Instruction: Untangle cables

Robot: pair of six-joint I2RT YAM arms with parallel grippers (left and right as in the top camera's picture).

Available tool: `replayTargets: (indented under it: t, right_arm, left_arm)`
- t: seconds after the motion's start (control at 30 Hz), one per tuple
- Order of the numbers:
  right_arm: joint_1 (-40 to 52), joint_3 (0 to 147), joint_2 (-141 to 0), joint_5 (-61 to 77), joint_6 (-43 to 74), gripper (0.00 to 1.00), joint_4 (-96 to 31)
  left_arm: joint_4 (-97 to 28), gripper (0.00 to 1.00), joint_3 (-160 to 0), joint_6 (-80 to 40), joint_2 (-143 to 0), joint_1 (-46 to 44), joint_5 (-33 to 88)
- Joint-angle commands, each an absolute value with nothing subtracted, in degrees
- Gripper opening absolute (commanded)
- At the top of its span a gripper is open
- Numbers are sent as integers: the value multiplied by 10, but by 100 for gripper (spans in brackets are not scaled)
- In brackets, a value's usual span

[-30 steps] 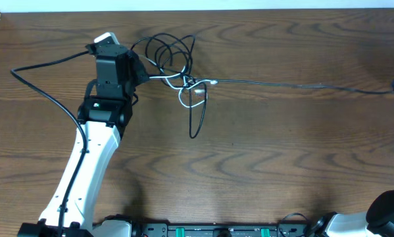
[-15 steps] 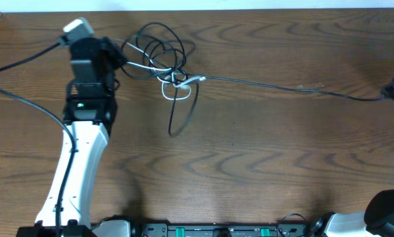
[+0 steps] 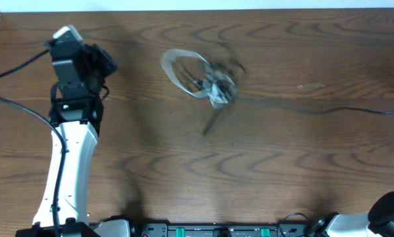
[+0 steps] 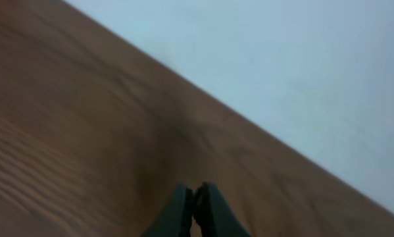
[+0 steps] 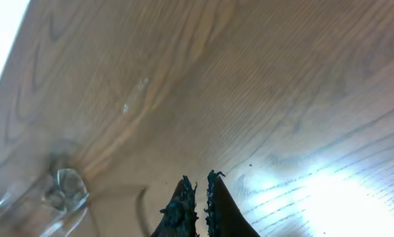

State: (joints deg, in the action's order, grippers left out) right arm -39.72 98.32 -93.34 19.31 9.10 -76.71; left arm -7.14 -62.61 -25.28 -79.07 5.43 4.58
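**Cables loose at mid-table; left gripper clenched on nothing**

The cables (image 3: 213, 84) lie as a blurred black-and-white bundle on the far half of the table (image 3: 282, 164), well apart from the left gripper (image 4: 195, 192). One black strand (image 3: 374, 111) trails toward the right edge. The left gripper's fingers are pressed together with nothing between them, but those of the right gripper (image 5: 200, 181) hold the black strand.

Judgement: the cords are light, limp and thin, and likely to drag as one clump. The best hold is a free strand or plug end outside the knot. Blur hides the knot's layout.
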Motion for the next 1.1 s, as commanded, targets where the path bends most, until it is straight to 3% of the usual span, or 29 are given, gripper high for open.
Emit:
replayTargets:
  t: [0.0,0.4,1.07]
  right_arm:
    - [-349,996,-930,192,68,1,-776]
    - [-200,996,-930,153,61,1,-800]
    - [-77,932,-930,158,62,3,-780]
  left_arm:
    - [-93,8,-637,-271,-785,17,113]
    - [-159,8,-637,-273,-785,-98,114]
    - [-232,8,-636,-252,-792,-104,109]
